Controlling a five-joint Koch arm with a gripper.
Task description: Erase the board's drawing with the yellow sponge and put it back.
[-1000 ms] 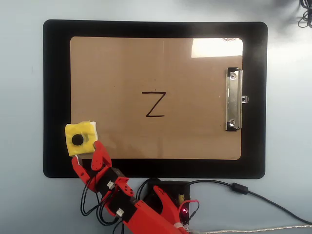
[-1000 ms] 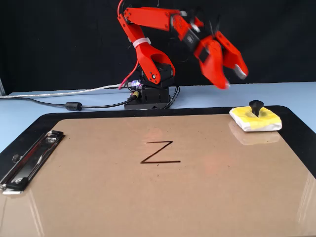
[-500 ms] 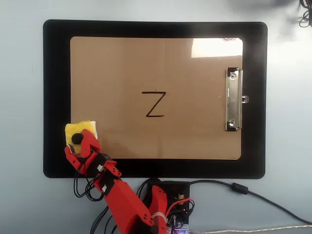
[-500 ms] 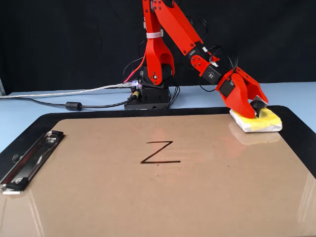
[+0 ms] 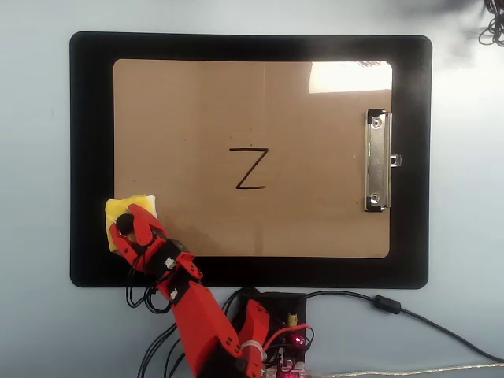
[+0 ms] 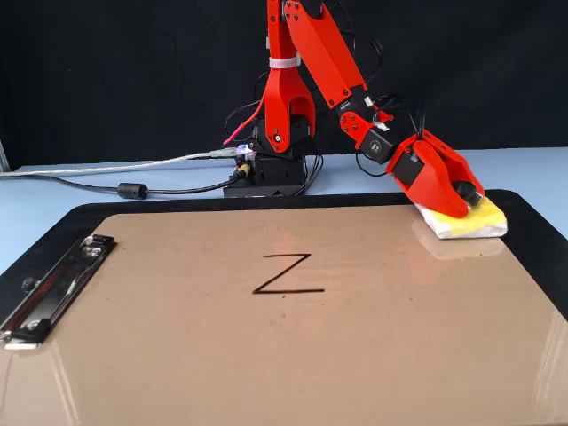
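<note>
Closing in: my gripper has dropped from above the board onto the yellow sponge, and its jaws have drawn together around the black knob.

Half a second ago my jaws straddled the knob with a gap showing; now, in the fixed view, they look clamped on it, with only its dark tip visible between them; in the overhead view my red fingers cover most of the pad. I judge the grasp made, though no lift has started; the sponge sits where it was, at the corner of the board, partly on the black mat; the drawing, a black Z, is untouched mid-board, well apart from the sponge; so erasing has not begun; next comes carrying the sponge over the Z.
</note>
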